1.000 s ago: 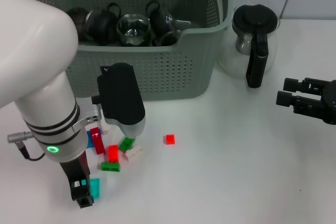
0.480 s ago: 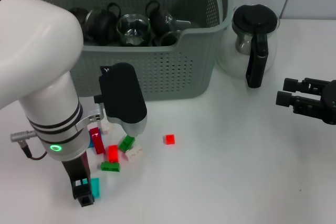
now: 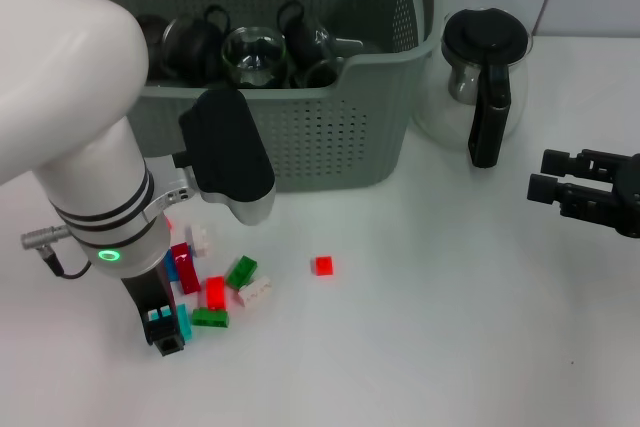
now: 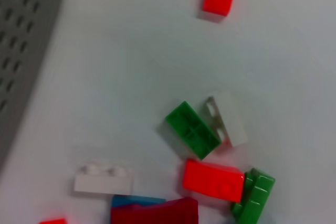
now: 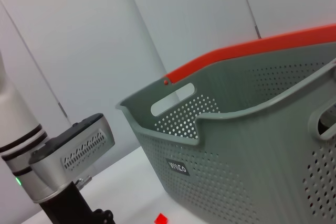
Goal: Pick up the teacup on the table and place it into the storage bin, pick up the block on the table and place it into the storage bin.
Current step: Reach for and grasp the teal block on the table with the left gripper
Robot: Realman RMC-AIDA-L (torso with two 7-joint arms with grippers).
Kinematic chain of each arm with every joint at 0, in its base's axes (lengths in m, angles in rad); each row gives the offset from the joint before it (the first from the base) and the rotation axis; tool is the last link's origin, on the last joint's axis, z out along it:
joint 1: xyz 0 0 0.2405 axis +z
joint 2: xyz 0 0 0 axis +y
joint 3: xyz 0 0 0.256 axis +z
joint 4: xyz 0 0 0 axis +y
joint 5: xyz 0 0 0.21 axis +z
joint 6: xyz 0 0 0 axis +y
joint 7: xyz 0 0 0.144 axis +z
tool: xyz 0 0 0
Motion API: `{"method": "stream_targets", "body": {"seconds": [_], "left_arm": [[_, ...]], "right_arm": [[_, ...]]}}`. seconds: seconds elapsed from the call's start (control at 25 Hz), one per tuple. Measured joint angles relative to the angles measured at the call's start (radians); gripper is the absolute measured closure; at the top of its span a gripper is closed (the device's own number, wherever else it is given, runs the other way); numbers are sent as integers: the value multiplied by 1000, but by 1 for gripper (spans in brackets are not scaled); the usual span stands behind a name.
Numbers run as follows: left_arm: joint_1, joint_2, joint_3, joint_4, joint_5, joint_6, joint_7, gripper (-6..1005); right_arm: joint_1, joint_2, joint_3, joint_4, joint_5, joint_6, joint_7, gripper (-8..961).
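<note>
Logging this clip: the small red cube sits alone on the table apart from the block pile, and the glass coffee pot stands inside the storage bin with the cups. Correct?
Not quite. The glass coffee pot stands on the table beside the storage bin, not inside it, as the head view shows. The small red cube does sit alone, apart from the block pile.

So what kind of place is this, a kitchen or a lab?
Probably a lab test bench: a bare white table, a storage bin of glass cups, and scattered toy blocks set before the robot.
</note>
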Motion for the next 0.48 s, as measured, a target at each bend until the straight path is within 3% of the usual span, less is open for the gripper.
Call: {"method": "stream_targets", "body": {"seconds": [0.48], "left_arm": [[1, 2, 8, -5, 0, 4, 4, 434]], "right_arm": [[1, 0, 1, 0, 0, 0, 0, 346]]}}
